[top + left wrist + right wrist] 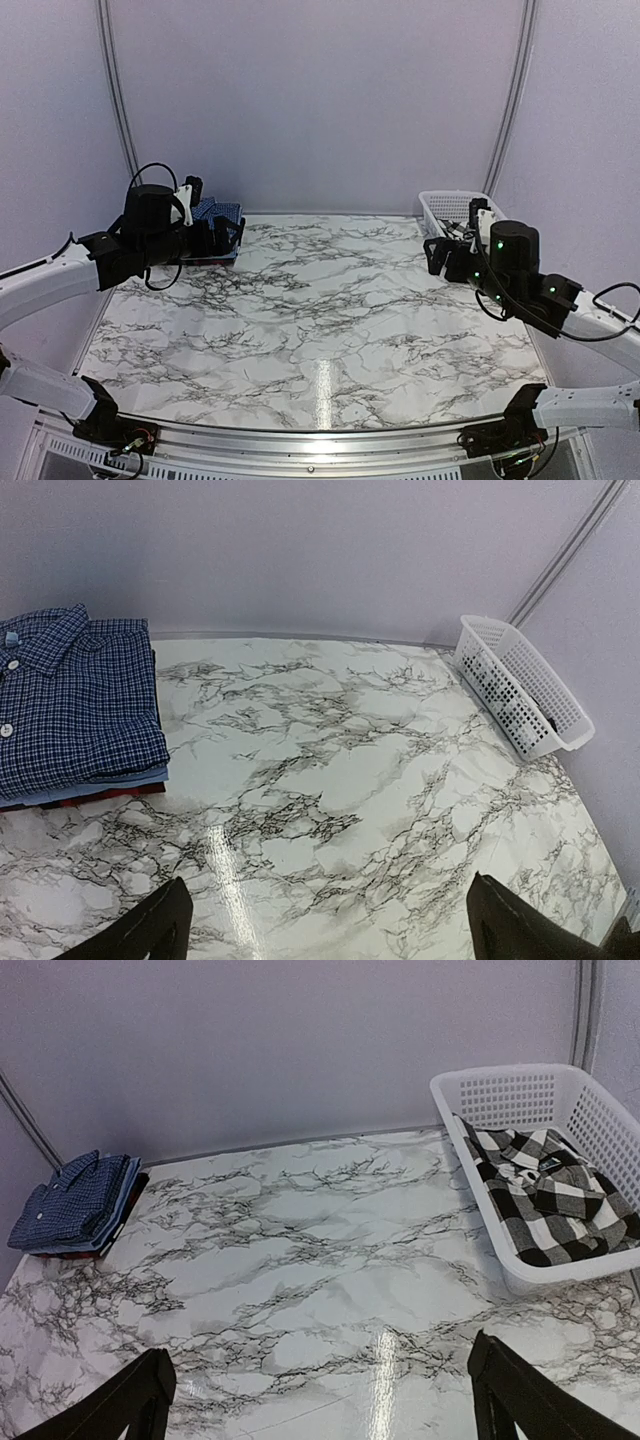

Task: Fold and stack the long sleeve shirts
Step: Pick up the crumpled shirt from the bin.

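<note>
A table (320, 300) with a white marble-patterned top, veined in grey and black, fills the scene. A pale lilac far wall (320, 100) rises behind it, joined by matching side walls at left (50, 120) and right (590, 120). A thin metal strip runs up each far corner, left (115, 90) and right (512, 90). A ribbed aluminium rail (320, 440) edges the near side, and a bright streak of glare (322, 385) lies on the tabletop just beyond it.

No lettering can be read; the dark patch (549, 1164) on the black-and-white checked shirt (540, 1222) is too blurred.

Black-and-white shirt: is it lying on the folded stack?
No, the shirt lies crumpled inside the basket, far from the stack.
</note>
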